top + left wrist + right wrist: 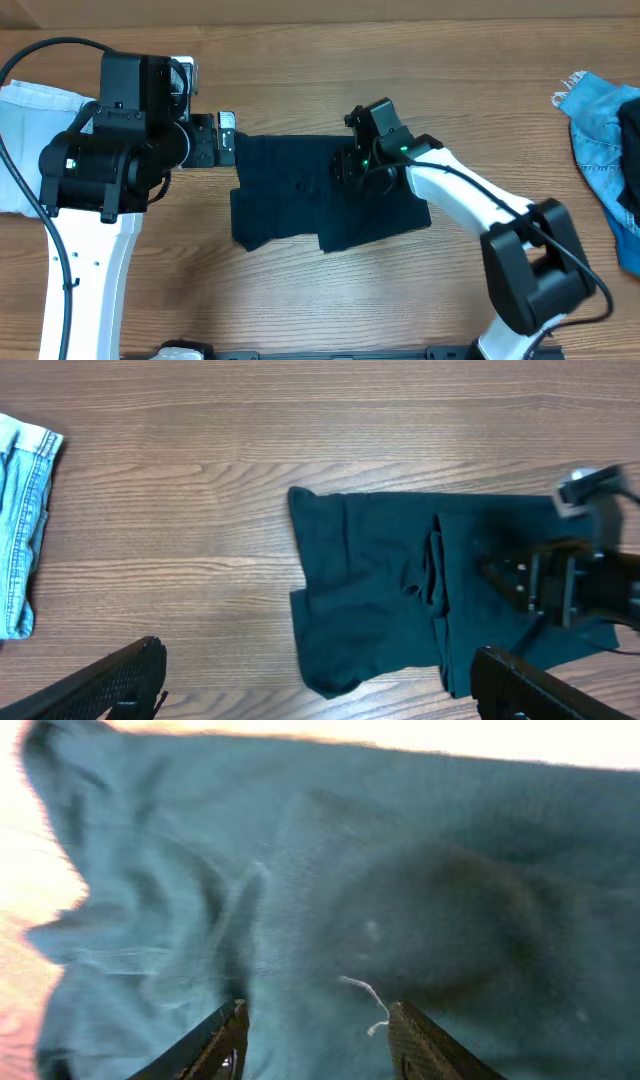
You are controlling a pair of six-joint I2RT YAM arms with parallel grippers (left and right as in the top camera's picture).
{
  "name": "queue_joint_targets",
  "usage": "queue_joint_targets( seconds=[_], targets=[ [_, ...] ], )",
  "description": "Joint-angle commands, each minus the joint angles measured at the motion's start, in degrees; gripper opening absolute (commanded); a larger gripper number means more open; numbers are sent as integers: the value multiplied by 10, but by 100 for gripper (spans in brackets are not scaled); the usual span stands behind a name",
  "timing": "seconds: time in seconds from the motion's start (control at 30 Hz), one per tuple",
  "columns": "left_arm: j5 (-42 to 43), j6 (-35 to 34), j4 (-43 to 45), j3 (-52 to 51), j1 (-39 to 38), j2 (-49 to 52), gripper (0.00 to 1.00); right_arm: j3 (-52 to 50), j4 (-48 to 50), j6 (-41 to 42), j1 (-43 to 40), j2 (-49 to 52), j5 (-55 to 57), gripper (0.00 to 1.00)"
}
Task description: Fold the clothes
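navy garment (290,185) shows a stray thread (365,995) only from the right wrist; right hand (318,1012) and left hand (318,652) both released.

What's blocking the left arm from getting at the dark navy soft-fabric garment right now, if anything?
Likely nothing, so probably yes. The left tool stands open high above the left edge of the dark navy soft-fabric garment, with nothing lying between them. The right tool is over the garment's far side.
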Motion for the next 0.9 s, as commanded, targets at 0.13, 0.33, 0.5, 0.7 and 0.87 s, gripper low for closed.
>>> queue_joint_targets(
  seconds=[0.13, 0.33, 0.5, 0.7, 0.87],
  targets=[
    [-5, -7, 2, 1, 1, 2, 100, 10, 22, 21, 8, 66, -4, 69],
    [-5, -7, 2, 1, 1, 2, 100, 11, 89, 32, 5, 66, 35, 45],
    [-5, -7, 2, 1, 1, 2, 100, 20, 98, 33, -18, 66, 34, 59],
    [-5, -7, 2, 1, 1, 2, 100, 40, 56, 11, -53, 28, -24, 74],
    [-5, -7, 2, 1, 1, 2, 100, 45, 26, -20, -85, -19, -45, 82]
  ],
)
